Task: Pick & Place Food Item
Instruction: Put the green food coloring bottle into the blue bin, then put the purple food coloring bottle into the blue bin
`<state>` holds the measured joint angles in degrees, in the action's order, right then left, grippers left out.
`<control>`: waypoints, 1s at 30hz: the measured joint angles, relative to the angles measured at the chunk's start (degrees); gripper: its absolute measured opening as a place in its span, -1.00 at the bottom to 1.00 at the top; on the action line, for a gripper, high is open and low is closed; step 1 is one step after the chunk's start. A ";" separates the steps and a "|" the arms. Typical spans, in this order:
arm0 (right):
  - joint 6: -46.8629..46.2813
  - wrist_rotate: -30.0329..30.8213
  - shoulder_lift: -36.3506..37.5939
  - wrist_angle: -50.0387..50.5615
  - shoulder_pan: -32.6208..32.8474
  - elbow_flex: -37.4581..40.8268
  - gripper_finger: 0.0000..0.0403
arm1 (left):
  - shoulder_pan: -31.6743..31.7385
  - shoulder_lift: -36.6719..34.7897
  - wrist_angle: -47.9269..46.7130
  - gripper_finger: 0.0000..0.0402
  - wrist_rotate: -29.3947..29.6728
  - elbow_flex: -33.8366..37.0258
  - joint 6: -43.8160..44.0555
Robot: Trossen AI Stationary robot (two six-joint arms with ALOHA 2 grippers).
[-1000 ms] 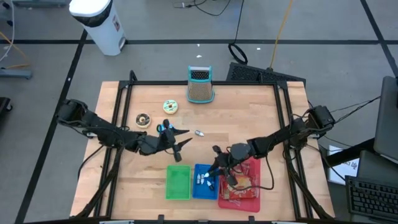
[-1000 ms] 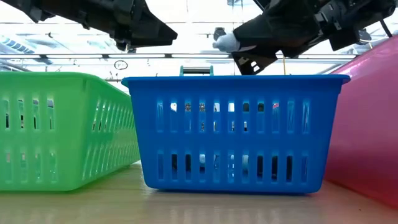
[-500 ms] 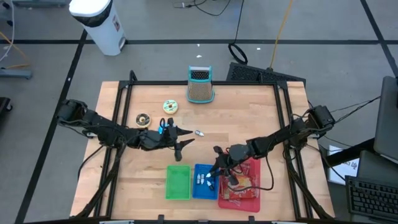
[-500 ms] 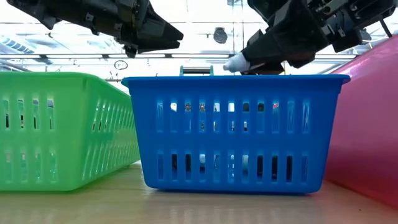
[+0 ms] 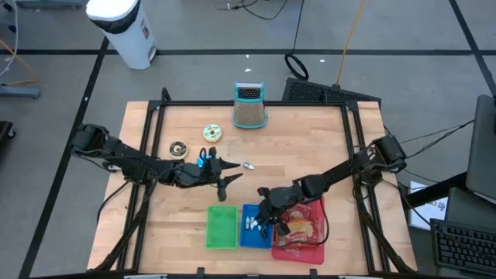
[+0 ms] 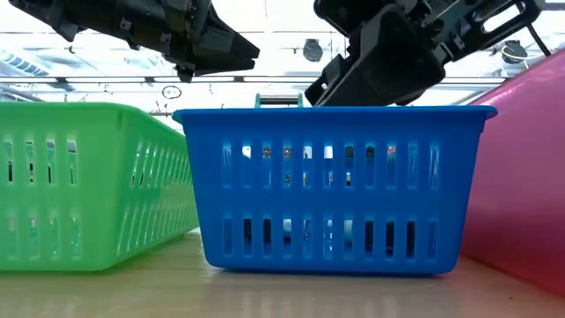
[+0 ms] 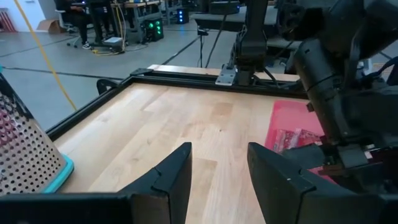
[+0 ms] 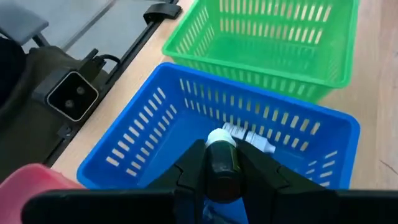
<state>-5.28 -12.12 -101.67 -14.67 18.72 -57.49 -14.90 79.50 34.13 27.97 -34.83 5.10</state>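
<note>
right gripper (image 8: 222, 171): pinching a small dark bottle (image 8: 221, 168) with a white cap, dipping into the blue basket (image 8: 155, 118). In the top-down view it sits at the basket's right edge, between the blue one and the red bin (image 5: 310, 246).
bottle: not down yet, but its cap end is already below the rim. The cap points at a couple of small white-capped things (image 8: 249, 137) already lying in the basket.
step in hand: looks like the drop-off into the blue basket, so most of this carry is done I'd say.
how to do it well: get lower so the bottle goes in near the others, then let go. Dropping from up here could bounce it off the wall or over into the green basket (image 8: 280, 43) next door.
watch out: the fingers are close to the basket wall, so ease straight down and don't nudge the basket sideways.
left gripper (image 7: 217, 168): fingers spread, holding nothing, waiting over bare table (image 7: 205, 118) mid-left, well away from the baskets.
other stuff: grater (image 5: 249, 106) at the back, not in the way.
</note>
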 joint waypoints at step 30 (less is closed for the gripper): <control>5.15 0.32 15.02 15.76 -5.22 -0.51 0.06 | 8.33 2.13 -19.39 -0.10 -10.90 -5.42 4.52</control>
<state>-0.13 -11.80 -86.65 1.09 13.50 -58.00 -6.56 81.64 14.73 17.06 -40.25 9.62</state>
